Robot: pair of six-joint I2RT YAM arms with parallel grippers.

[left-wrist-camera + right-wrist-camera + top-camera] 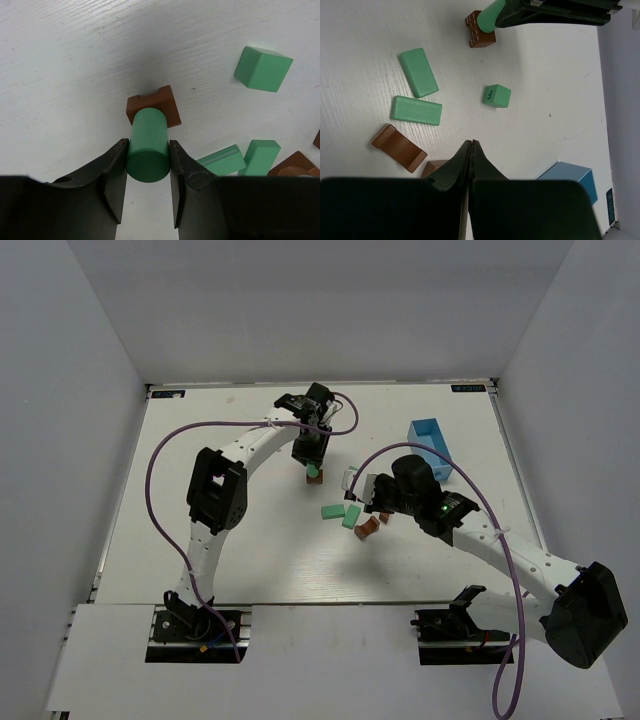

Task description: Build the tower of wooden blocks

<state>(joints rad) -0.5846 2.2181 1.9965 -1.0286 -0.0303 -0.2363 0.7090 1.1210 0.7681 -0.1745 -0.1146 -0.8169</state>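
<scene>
Left gripper (148, 150) clamped on one green cylinder (147, 162); its far end over one notched brown block (167, 105), contact unclear; bare table (545, 75) around that pair. Right gripper (471, 145) closed, empty, above the loose pieces: green slab (418, 72), second green slab (416, 110), one green cube (496, 96), one curved brown piece (399, 148), another brown piece (434, 167) half hidden by the fingers; one blue box (570, 177) well apart from the blocks.

The left gripper (148, 150), clamped on the green cylinder (147, 127), blocks the way down onto the brown block (155, 102). Loose wood blocks (416, 110) crowd the table (200, 420) between it and the closed right gripper (471, 144). Left of the brown block the table lies bare; the blue box (430, 448) stands well apart
</scene>
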